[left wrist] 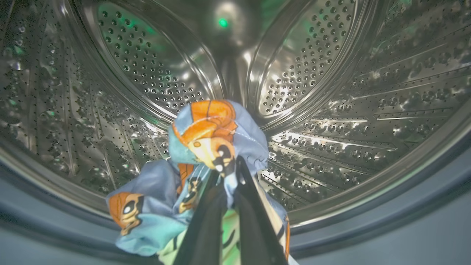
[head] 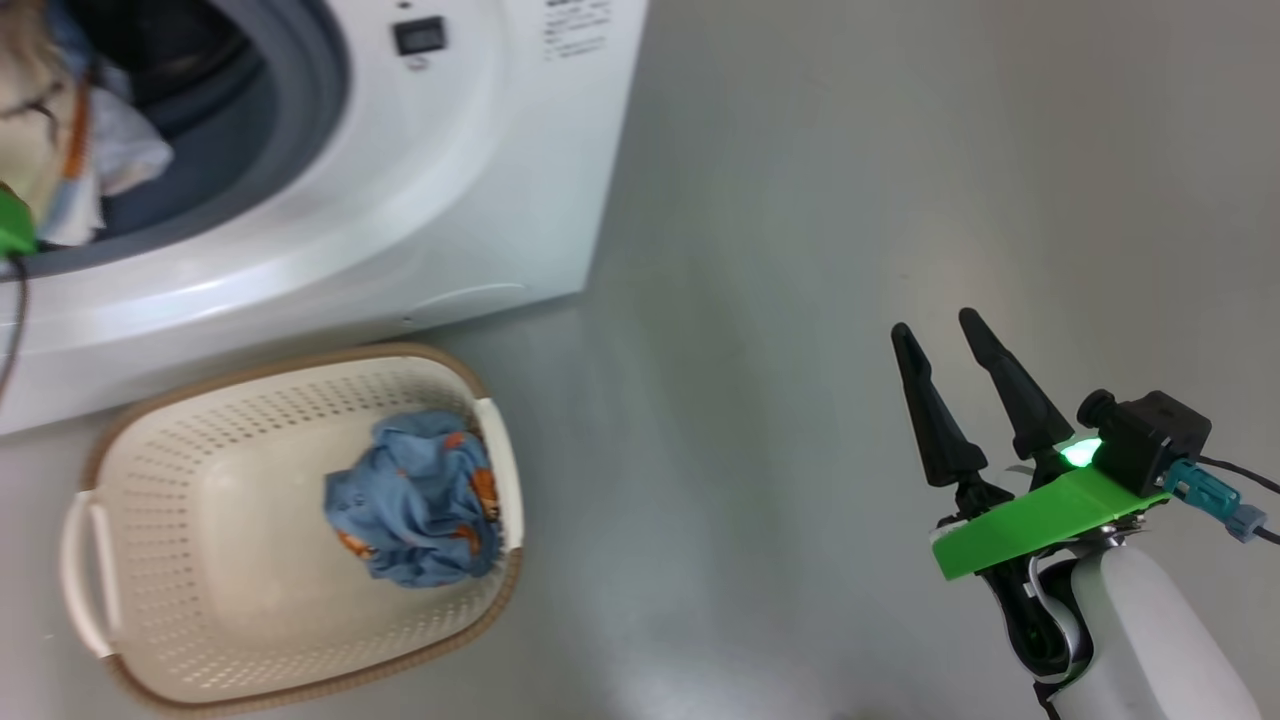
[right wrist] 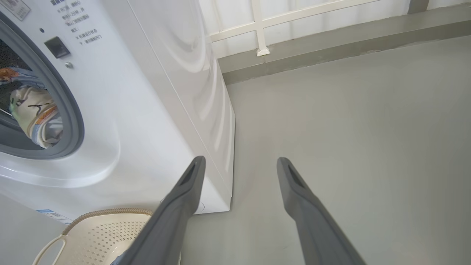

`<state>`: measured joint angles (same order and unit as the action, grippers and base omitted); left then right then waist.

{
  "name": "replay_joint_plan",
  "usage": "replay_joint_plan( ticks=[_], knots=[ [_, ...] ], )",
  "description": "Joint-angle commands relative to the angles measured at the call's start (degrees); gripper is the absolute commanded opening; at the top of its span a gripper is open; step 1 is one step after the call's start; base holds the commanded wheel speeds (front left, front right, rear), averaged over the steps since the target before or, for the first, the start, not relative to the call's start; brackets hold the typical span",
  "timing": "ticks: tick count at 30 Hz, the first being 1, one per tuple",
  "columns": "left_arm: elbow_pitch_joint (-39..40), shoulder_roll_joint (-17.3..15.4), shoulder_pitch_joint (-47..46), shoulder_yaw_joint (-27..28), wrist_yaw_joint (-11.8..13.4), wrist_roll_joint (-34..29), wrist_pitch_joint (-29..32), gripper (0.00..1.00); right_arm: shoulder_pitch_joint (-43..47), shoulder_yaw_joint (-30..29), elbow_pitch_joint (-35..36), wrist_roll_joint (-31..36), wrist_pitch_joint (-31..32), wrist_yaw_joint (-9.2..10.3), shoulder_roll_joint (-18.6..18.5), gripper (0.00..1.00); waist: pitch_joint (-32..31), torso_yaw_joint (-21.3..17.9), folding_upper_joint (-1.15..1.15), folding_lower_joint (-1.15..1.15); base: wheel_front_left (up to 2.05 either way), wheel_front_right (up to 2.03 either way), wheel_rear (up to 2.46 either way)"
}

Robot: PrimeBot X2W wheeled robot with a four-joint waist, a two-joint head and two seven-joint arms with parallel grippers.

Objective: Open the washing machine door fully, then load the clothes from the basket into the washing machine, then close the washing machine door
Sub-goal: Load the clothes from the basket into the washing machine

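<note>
The white washing machine (head: 450,180) stands with its mouth uncovered, and its door is out of view. My left gripper (left wrist: 228,167) is shut on a light-blue bear-print garment (left wrist: 206,136) at the gasket, facing the steel drum (left wrist: 331,92). That garment (head: 60,150) hangs in the machine's mouth at the head view's upper left, and its cream panel (right wrist: 35,114) is visible from the right wrist. Another blue garment (head: 420,500) lies crumpled in the cream basket (head: 150,480) on the floor in front of the machine. Over bare floor to the right, my right gripper (head: 935,330) is open and holds nothing.
Grey floor (head: 800,300) stretches right of the machine and basket. A low grey kerb with a white railing (right wrist: 261,36) runs behind the machine. The basket's rim (right wrist: 106,213) sits well to the left of my right fingers (right wrist: 294,184).
</note>
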<state>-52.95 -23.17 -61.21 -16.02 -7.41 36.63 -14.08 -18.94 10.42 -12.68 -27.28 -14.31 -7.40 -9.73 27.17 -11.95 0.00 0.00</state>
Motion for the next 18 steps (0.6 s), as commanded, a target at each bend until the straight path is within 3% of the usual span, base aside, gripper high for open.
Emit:
replay_joint_plan(
  ticks=[1,6,7,8,9,18],
  knots=[
    [-0.2,-3.6,-3.2,0.8,-0.1,-0.2,-0.6,0.0,-0.3,1.3,1.4,0.4,-0.7,-0.09,0.0,1.0,2.6,-2.8,0.0,0.0,0.0,0.0,0.0],
    [1.1,-5.7,-7.2,3.5,0.1,-2.6,-0.9,0.0,-1.1,1.4,1.8,0.4,-0.7,-0.09,0.4,1.0,3.9,-3.9,0.0,0.0,0.0,0.0,0.0],
    [1.7,-5.9,-7.2,4.3,0.2,-3.6,-0.9,0.07,-1.3,1.5,1.9,0.4,-0.7,-0.09,0.5,1.0,4.1,-4.0,0.0,0.0,0.0,0.0,0.0],
    [2.2,-6.0,-7.0,5.2,0.5,-4.6,-0.9,0.84,-1.4,1.5,1.9,0.5,-0.7,-0.09,0.6,1.0,4.3,-4.1,0.0,0.0,0.0,0.0,0.0],
    [2.8,-6.0,-6.7,6.2,0.7,-5.5,-0.9,1.0,-1.5,1.6,1.9,0.5,-0.7,-0.09,0.7,1.0,4.4,-4.2,0.0,0.0,0.0,0.0,0.0],
    [5.0,-2.8,-1.2,12.5,0.3,-10.6,-0.9,1.0,-1.2,1.1,1.6,0.7,-0.7,-0.09,0.9,1.0,3.7,-3.1,0.0,0.0,0.0,0.0,0.0]
  ],
)
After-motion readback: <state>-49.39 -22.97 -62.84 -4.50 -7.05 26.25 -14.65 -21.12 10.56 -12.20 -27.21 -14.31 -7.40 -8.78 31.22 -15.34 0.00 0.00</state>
